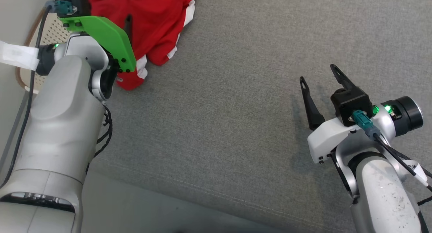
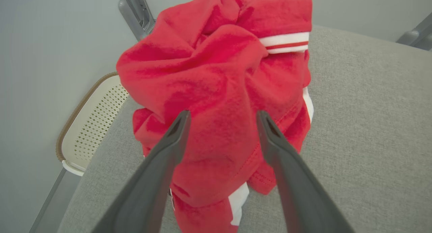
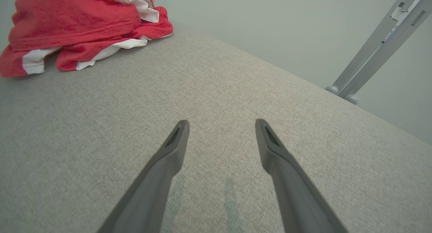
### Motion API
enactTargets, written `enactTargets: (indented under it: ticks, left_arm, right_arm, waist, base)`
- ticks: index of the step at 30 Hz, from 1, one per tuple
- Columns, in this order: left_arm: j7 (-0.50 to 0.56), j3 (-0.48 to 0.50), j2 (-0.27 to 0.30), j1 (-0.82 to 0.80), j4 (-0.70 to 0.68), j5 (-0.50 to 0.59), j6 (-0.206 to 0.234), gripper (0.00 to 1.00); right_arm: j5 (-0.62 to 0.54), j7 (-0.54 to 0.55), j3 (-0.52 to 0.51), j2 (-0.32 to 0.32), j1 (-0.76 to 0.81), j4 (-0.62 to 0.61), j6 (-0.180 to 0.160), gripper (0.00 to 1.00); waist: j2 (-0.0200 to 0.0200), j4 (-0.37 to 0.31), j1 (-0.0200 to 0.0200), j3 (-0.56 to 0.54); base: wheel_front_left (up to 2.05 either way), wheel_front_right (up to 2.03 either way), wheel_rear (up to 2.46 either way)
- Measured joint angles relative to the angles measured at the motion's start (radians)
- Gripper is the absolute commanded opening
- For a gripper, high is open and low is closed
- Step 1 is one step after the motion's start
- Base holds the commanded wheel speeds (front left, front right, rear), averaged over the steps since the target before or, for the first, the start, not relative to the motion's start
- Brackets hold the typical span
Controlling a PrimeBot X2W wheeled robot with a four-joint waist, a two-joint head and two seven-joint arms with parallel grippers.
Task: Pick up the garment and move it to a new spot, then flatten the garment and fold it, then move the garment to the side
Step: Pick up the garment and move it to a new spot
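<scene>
Right, the pick-up is the step in hand and nothing is held yet. My left gripper (image 2: 222, 115) has its jaws spread wide, with the garment (image 2: 216, 87) bunched in a red heap right ahead of the fingertips, on the far left part of the grey padded surface (image 1: 243, 101), near its edge. My right gripper (image 3: 221, 123) is spread just as wide over bare upholstery, well apart from the heap. To do this well, I judge I should bring the left jaws down over a raised fold of the red cloth, not the white-striped hem lying flat, so both fingers get cloth between them rather than scraping the padding. A fairly deep bite into the crest looks safest (soft cloth tends to slip out of a shallow pinch). Taking too many layers, though, would likely lift the heap as a knot and make flattening harder. A perforated cream basket (image 2: 94, 121) sits just past the edge beside the heap, so I would draw the cloth inward toward the open middle as I lift, never outward. The right side has plenty of room, and I reckon it should come in once a corner or cuff hangs free. Whether my left fingertips touch the cloth I cannot tell.
</scene>
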Motion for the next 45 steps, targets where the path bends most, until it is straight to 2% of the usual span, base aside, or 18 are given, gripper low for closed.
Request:
enactTargets:
  ticks: [8, 9, 10, 11, 17, 24, 32, 40, 44, 45]
  left_arm:
    - [-0.010, 0.010, 0.014, -0.072, 0.087, -0.002, 0.028, 1.00]
    - [-0.015, 0.011, 0.014, -0.077, 0.095, -0.002, 0.029, 0.89]
    - [-0.025, 0.010, 0.014, -0.080, 0.102, -0.002, 0.033, 0.34]
    - [-0.037, 0.010, 0.015, -0.084, 0.108, -0.001, 0.034, 0.00]
    - [-0.090, 0.005, 0.014, -0.092, 0.130, 0.004, 0.034, 0.00]
    - [-0.124, -0.037, 0.021, -0.151, 0.118, 0.043, 0.007, 0.00]
    - [-0.107, -0.091, 0.028, -0.227, 0.027, 0.084, -0.034, 0.00]
    - [-0.084, -0.129, -0.042, -0.284, -0.153, 0.082, -0.067, 0.00]
    - [-0.070, -0.130, -0.075, -0.289, -0.242, 0.034, -0.077, 0.00]
    - [-0.065, -0.138, -0.086, -0.288, -0.286, 0.009, -0.081, 0.00]
  right_arm:
    - [-0.015, 0.024, 0.016, -0.005, 0.000, -0.042, 0.000, 1.00]
    - [-0.014, 0.024, 0.015, -0.005, 0.001, -0.043, 0.000, 1.00]
    - [-0.014, 0.024, 0.015, -0.005, 0.002, -0.044, 0.000, 1.00]
    - [-0.014, 0.024, 0.015, -0.005, 0.002, -0.044, 0.000, 1.00]
    - [-0.003, 0.013, 0.015, -0.005, 0.002, -0.029, 0.000, 1.00]
    - [0.030, -0.021, 0.010, -0.002, 0.005, 0.024, 0.000, 1.00]
    - [0.146, -0.074, 0.008, -0.002, 0.036, 0.095, 0.000, 1.00]
    - [0.200, -0.107, -0.008, -0.002, 0.067, 0.147, 0.000, 1.00]
    - [0.236, -0.125, 0.005, -0.001, 0.067, 0.169, 0.000, 1.00]
    - [0.252, -0.134, 0.013, -0.002, 0.065, 0.183, 0.000, 1.00]
  waist:
    - [0.0000, -0.044, 0.0000, 0.097]
    - [0.0000, -0.048, 0.0000, 0.105]
    - [0.0000, -0.051, 0.0000, 0.111]
    - [0.0000, -0.055, 0.0000, 0.116]
    - [0.0000, -0.063, 0.0000, 0.110]
    - [0.0000, -0.062, 0.0000, 0.048]
    - [0.0000, -0.089, -0.0001, -0.064]
    - [0.0000, -0.188, -0.0002, -0.145]
    - [0.0000, -0.259, -0.0002, -0.164]
    - [0.0000, -0.297, -0.0002, -0.170]
  base:
    - [0.00, 0.00, 0.00]
    - [0.00, 0.00, 0.00]
    - [0.00, 0.00, 0.00]
    - [0.00, 0.00, 0.00]
    - [0.00, 0.00, 0.00]
    - [0.00, 0.00, 0.00]
    - [0.00, 0.00, 0.00]
    - [0.00, 0.00, 0.00]
    - [0.00, 0.00, 0.00]
    - [0.00, 0.00, 0.00]
